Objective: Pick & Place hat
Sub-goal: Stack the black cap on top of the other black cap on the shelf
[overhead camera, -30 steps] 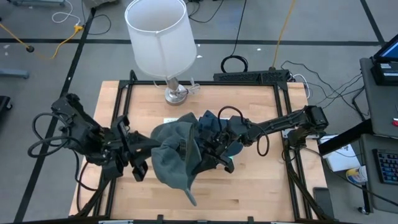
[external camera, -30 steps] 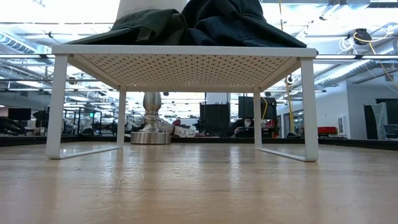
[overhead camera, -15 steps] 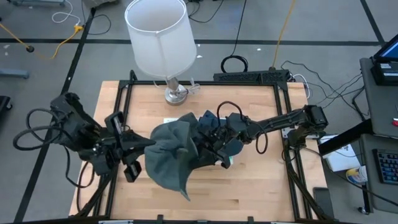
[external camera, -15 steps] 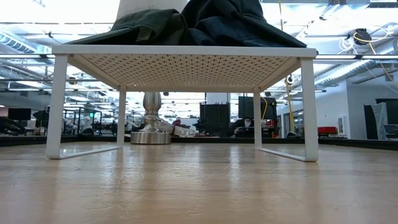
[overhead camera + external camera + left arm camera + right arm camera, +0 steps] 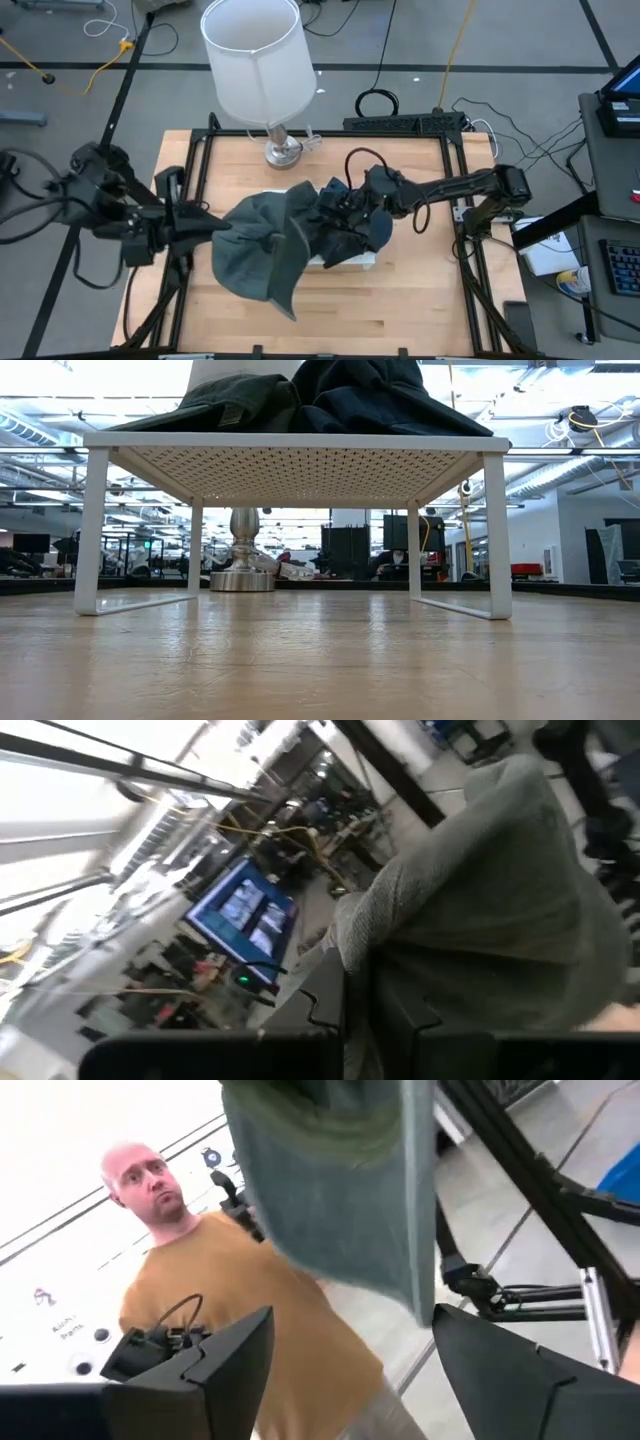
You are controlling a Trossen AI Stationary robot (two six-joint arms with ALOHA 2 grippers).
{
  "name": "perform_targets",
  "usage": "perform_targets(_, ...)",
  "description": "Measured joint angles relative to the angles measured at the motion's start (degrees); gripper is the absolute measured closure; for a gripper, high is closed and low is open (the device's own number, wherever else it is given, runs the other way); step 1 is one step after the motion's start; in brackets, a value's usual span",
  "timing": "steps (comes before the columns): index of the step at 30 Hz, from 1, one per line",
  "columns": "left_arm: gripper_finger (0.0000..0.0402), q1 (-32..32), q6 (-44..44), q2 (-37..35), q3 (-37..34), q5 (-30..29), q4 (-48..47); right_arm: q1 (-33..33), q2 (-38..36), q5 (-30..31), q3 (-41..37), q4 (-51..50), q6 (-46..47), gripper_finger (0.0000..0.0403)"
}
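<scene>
Grey-green hat we find held up above the white rack near the lamp, left pincer clamped on its edge, right pincer parted over the rack, desk beneath.

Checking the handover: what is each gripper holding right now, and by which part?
The left gripper is shut on the grey-green hat, pinching its left edge. The right gripper is open and holds nothing.

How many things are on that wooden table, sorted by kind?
Hats: 3, a grey-green hat, a dark green hat and a dark navy hat
White wire racks: 1
Lamps: 1
Robot arms: 2, the left gripper and the right gripper
Total: 7
</scene>
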Motion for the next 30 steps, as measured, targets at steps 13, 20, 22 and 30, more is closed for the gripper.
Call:
perform_targets(13, 0.0380, -1.6, -10.6, 0.0, 12.1, 4.8, -23.8, -2.4, -7.7, 6.2, -0.5, -10.1, -11.2, 0.0149)
perform_targets(20, 0.0380, 1.1, -11.9, 0.2, 12.8, 5.8, -34.3, -2.4, -16.0, 17.8, -0.5, -23.2, -26.5, 0.0149)
perform_targets(22, 0.0380, 2.6, -11.6, 0.2, 12.8, 7.0, -37.2, -2.4, -18.8, 20.7, -0.5, -26.6, -29.9, 0.0149)
perform_targets(30, 0.0380, 9.8, -4.0, 2.5, 12.8, 10.5, -45.5, -2.4, -27.4, 24.8, -0.5, -32.4, -34.5, 0.0149)
